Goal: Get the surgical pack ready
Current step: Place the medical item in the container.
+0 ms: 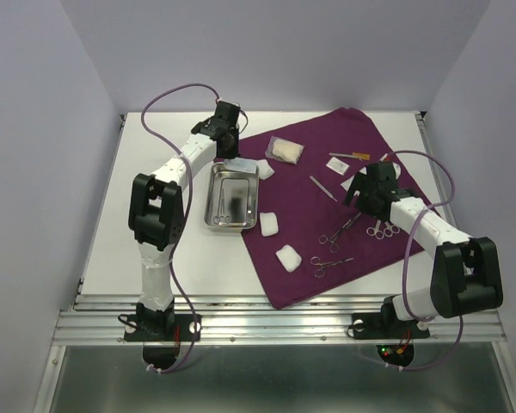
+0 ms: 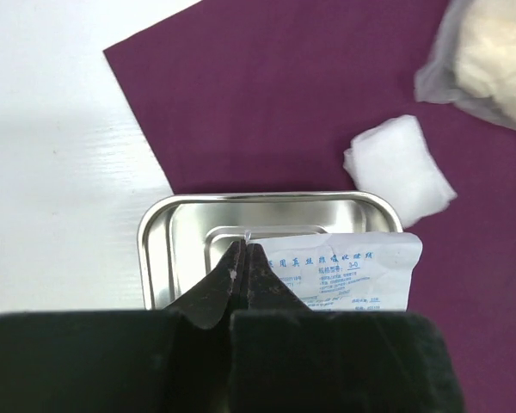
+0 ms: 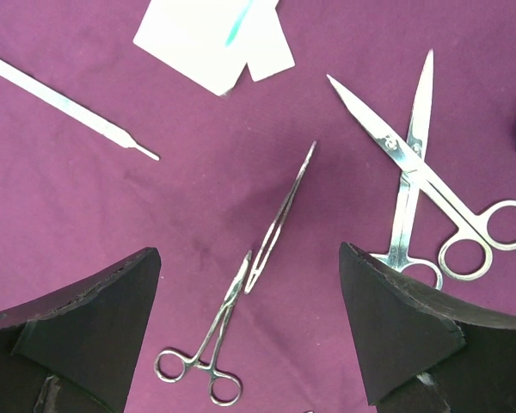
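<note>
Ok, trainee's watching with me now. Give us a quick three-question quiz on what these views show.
1. True or false: the left gripper is shut on a printed packet over the steel tray.
2. What lies on the purple cloth directly below the open right gripper? A a spoon; B forceps; C a glove.
3. Fill in: the bladed, ring-handled instruments right of the forceps are ___.
Key: 1 true; 2 B; 3 scissors.
</note>
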